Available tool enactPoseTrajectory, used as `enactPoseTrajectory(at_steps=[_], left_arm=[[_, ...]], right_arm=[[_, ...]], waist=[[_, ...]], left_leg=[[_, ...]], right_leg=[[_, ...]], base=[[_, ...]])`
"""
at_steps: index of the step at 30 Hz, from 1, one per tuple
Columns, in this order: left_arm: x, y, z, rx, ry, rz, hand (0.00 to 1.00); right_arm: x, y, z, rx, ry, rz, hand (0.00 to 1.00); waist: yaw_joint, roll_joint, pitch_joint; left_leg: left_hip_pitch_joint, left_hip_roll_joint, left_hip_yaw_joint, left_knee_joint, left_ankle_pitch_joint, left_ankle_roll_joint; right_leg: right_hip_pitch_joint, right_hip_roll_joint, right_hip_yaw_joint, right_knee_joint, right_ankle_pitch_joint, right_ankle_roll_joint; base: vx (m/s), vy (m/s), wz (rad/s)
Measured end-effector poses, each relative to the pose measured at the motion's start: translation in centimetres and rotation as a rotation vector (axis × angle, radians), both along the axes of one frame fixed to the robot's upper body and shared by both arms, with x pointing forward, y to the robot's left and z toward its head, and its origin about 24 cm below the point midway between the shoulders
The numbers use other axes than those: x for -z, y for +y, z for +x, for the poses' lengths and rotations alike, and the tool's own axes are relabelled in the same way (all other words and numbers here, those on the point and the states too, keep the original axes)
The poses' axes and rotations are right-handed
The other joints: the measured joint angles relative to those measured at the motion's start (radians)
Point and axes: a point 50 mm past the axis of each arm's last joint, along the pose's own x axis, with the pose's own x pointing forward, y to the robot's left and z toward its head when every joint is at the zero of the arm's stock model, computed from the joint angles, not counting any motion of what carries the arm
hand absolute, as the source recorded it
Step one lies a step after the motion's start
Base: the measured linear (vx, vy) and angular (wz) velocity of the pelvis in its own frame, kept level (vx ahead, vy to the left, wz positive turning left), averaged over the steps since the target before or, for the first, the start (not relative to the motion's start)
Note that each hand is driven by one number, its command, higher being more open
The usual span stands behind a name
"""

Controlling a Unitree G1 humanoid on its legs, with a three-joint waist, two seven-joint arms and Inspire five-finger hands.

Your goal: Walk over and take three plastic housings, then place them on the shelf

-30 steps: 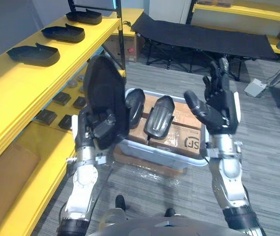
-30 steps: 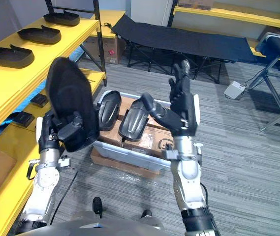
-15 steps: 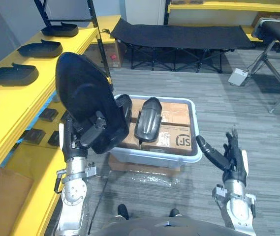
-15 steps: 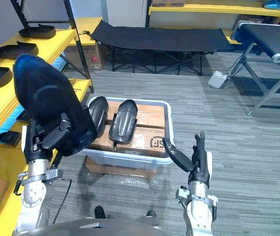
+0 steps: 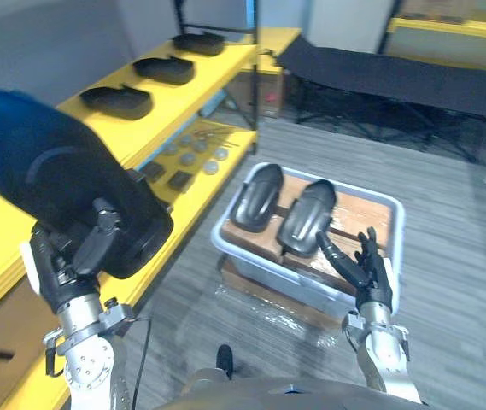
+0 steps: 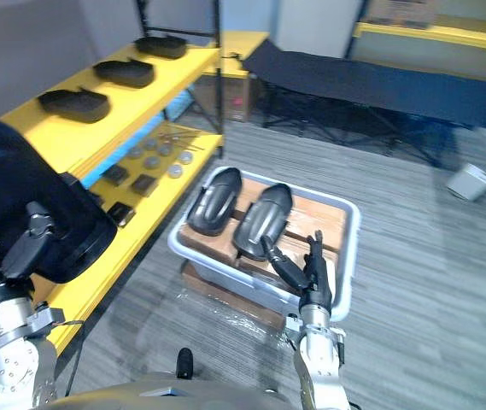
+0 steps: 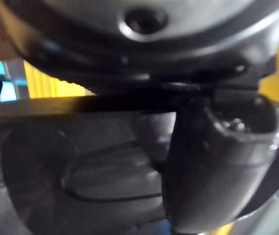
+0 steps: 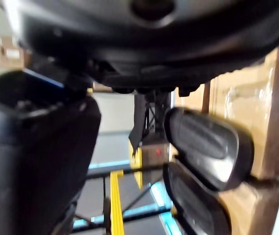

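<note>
While the left hand (image 5: 72, 269) clasps one housing (image 5: 50, 184), the right hand (image 5: 371, 273) splayed, the bin (image 5: 251, 263) holds two housings (image 5: 255, 196) (image 5: 304, 218)

Left arm is held up at the lower left, hand (image 5: 73, 260) curled round a big dark housing (image 5: 46, 171). Right hand (image 5: 369, 272) is held low, fingers straight, thumb stuck out.

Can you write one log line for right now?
left hand: holding housing | right hand: open by bin | bin: two housings
</note>
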Motion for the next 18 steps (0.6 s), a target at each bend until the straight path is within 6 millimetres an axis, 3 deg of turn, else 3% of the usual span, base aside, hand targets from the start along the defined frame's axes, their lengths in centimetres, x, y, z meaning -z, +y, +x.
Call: enactPoseTrajectory(at_steps=[1,3,4,6,12,16,18], left_arm=[[0.1,0.0,-0.1,0.01,0.001,-0.013,0.0],[0.3,-0.4,-0.2,0.074,0.003,-0.025,0.0],[0.4,-0.4,-0.2,0.085,0.003,-0.032,0.0],[0.8,-0.4,-0.8,0.082,0.009,-0.069,0.0],[1.1,-1.5,-0.5,0.143,0.004,-0.115,0.0],[1.1,-2.1,-0.1,0.196,-0.003,-0.116,0.0],[1.0,-2.2,0.0,0.205,-0.01,-0.11,0.0]], right_arm=[[0.0,-0.1,0.0,0.006,0.002,-0.003,1.0],[0.4,-0.8,-0.1,0.053,0.021,-0.018,1.0],[0.4,-1.0,-0.2,0.061,0.023,-0.02,1.0],[0.4,-0.9,-0.1,0.06,0.018,-0.018,1.0],[0.0,-0.2,0.0,-0.009,-0.025,-0.001,1.0],[-0.2,0.3,0.7,-0.006,-0.041,0.009,1.0],[-0.4,0.3,1.3,0.01,-0.055,0.012,1.0]], waist=[[-0.002,0.0,0.0],[-0.014,-0.005,0.012],[-0.013,-0.007,0.015],[-0.003,-0.005,0.017],[0.009,0.003,0.06],[0.01,-0.018,0.092],[0.018,-0.032,0.1]], left_leg=[[-0.006,0.009,0.06,0.005,-0.001,0.001],[-0.041,0.057,0.28,0.069,0.003,0.03],[-0.043,0.062,0.306,0.078,0.0,0.035],[-0.044,0.044,0.32,0.081,-0.003,0.04],[-0.018,0.011,0.34,0.071,-0.009,0.069],[-0.057,0.007,0.34,0.201,-0.077,0.09],[-0.062,-0.018,0.332,0.225,-0.104,0.094]], right_leg=[[0.012,0.0,-0.043,0.001,-0.002,0.003],[0.055,-0.016,-0.195,0.053,-0.044,0.031],[0.066,-0.022,-0.222,0.07,-0.057,0.039],[0.074,-0.052,-0.251,0.111,-0.085,0.051],[0.061,-0.11,-0.215,0.182,-0.122,0.058],[0.053,-0.176,-0.209,0.267,-0.162,0.081],[0.055,-0.219,-0.222,0.317,-0.188,0.086]], base=[[0.02,0.019,1.85],[0.01,0.064,1.92],[0.01,0.094,1.48],[0.02,0.087,0.64],[-0.03,0.121,-0.08],[-0.01,0.096,-0.01],[0.04,0.081,0.28]])
